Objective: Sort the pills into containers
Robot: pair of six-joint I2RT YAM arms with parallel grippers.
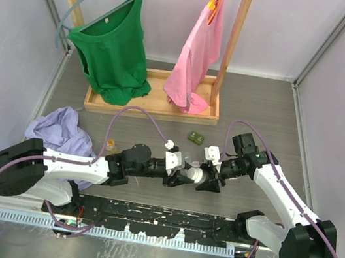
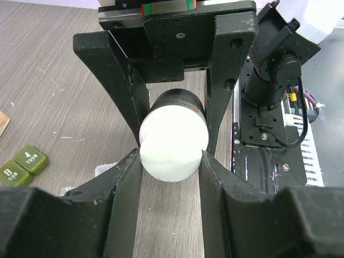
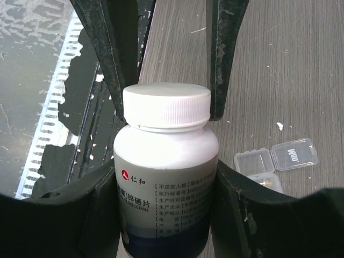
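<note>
The left gripper (image 2: 171,161) is pinching the white cap (image 2: 173,148), with a finger pressing on each side of its rim. Facing it, the right gripper (image 3: 164,185) is clamping the body of the bottle (image 3: 164,161) just below the cap's shoulder. In the top view the two grippers are meeting nose to nose above the middle of the table (image 1: 261,111).

The bottle's long axis is what matters. It is sloping up toward the cap and running straight from one wrist to the other, with the cap end pointing at the left arm. The cap is sitting almost square to the left wrist camera, so the left wrist's own roll seems to be lining up with the thread. Unscrewing looks like the step in hand, with the left arm twisting while the right arm braces.

Beyond the grip, the green box (image 1: 196,136) is lying on the table a little farther from the bases, near both arms alike. The clear box (image 3: 274,161) is lying with its lid open on the table beside the bottle, closer in than the green one. For pouring, the bottle's mouth would need tipping down toward it.
</note>
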